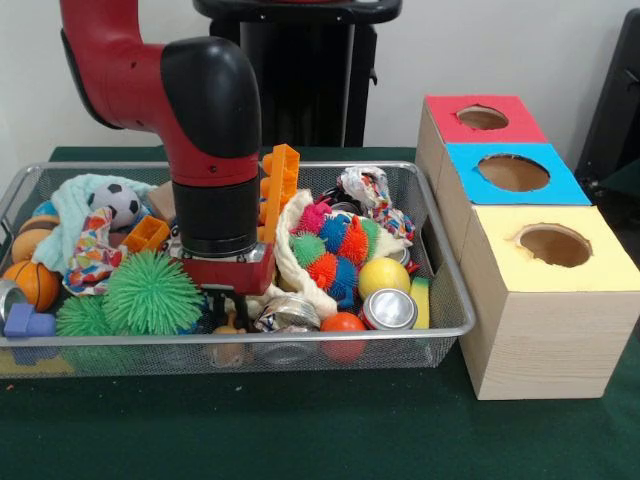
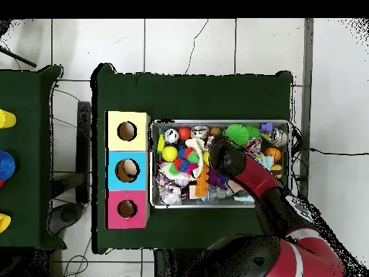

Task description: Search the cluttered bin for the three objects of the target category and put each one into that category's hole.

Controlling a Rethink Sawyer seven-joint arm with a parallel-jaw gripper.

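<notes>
Green cloth [image 1: 300, 430] covers the whole table top, smooth and bare along the near edge in the front view. A plain white wall [image 1: 500, 50] stands behind it, and something dark [image 1: 620, 110] leans in at the far right edge, too cropped to identify.

From overhead, pale floor tiles [image 2: 180, 43] surround the table. To the left stands a second green table [image 2: 29, 159], apart from the first. On its left edge sit a yellow item [image 2: 6, 117], a blue one [image 2: 6, 164] and another yellow one [image 2: 4, 222], all partly cut off. Thin cables [image 2: 72, 187] trail across the floor between the two tables.
</notes>
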